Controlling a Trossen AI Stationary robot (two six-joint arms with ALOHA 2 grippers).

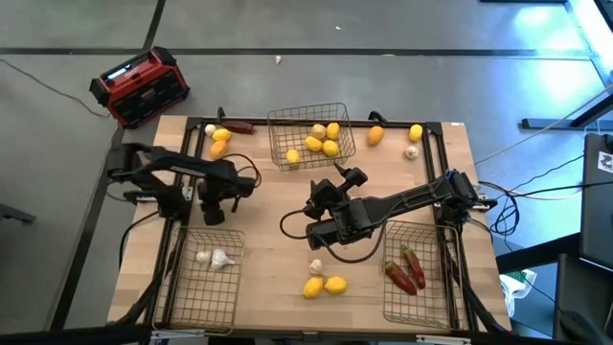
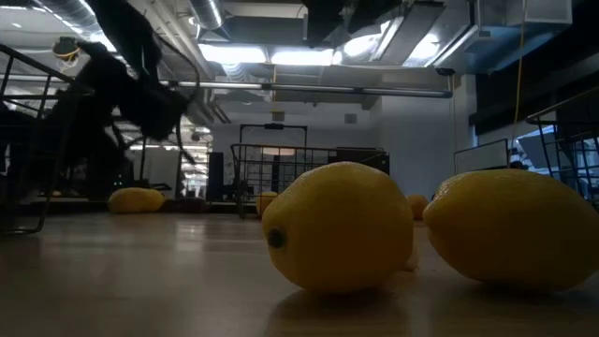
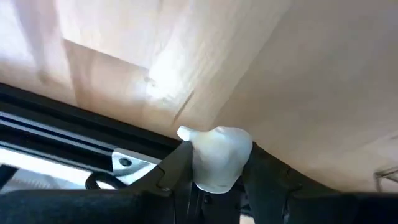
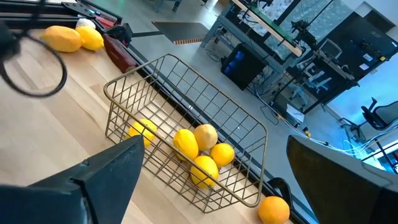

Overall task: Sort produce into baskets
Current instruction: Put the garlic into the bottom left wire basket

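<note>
White and papery, a garlic bulb sits clamped between the dark fingers of the left tool, held above the tabletop near the left basket. The right tool hangs over the middle with its jaws wide apart, holding nothing.

The job looks roughly half done. Two garlic bulbs lie in the left thin-wire basket, red chilies in the right basket, and smooth yellow lemons in the far basket. Left loose are two lemons and a garlic at the near edge, fruit by the far left corner, and an orange fruit, a lemon and a garlic far right.
</note>
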